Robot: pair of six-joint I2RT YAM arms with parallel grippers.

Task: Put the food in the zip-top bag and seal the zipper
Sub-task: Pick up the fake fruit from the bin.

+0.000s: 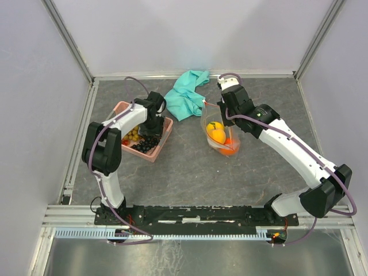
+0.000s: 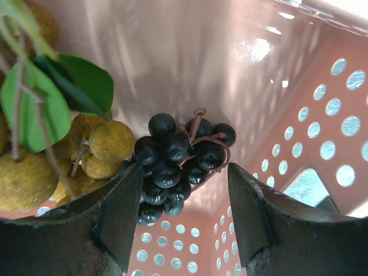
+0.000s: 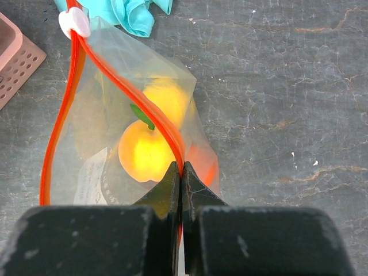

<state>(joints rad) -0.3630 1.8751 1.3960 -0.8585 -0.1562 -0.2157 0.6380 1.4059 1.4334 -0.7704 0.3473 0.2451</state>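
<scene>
My left gripper (image 1: 150, 129) is down inside the pink basket (image 1: 119, 107), jaws open (image 2: 184, 178) on either side of a bunch of small dark berries (image 2: 172, 161), not closed on it. Brown-yellow berries (image 2: 109, 141) with green leaves (image 2: 75, 80) lie just left of it. My right gripper (image 1: 217, 108) is shut (image 3: 181, 167) on the red-orange zipper strip (image 3: 132, 92) of the clear bag (image 1: 218, 138) and holds its mouth up and open. Yellow fruits (image 3: 144, 152) and an orange fruit (image 3: 204, 161) lie inside the bag. A white slider (image 3: 75, 22) sits at the strip's far end.
A teal cloth (image 1: 187, 95) lies crumpled at the back between basket and bag, also in the right wrist view (image 3: 132, 11). The basket's perforated wall (image 2: 322, 144) stands close on the left gripper's right. Metal frame rails border the grey table.
</scene>
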